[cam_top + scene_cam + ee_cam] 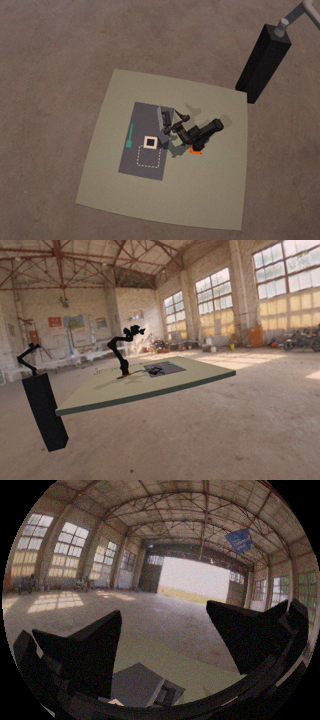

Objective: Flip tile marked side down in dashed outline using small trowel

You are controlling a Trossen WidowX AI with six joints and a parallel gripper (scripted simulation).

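Olive table [206, 193] carrying grey mat [144, 116] at 9 o'clock, orange arm base [192, 151] centre.

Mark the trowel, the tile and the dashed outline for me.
trowel [130, 136], top view, on its teal handle just above the blade.
tile [146, 142], top view, on its pale border left of the dark square.
dashed outline [137, 156], top view, on its left dashed side.

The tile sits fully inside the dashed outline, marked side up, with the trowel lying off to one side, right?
Not quite. The top view shows the tile just outside the dashed outline, touching its edge. Its marked side is up, and the trowel lies off to one side.
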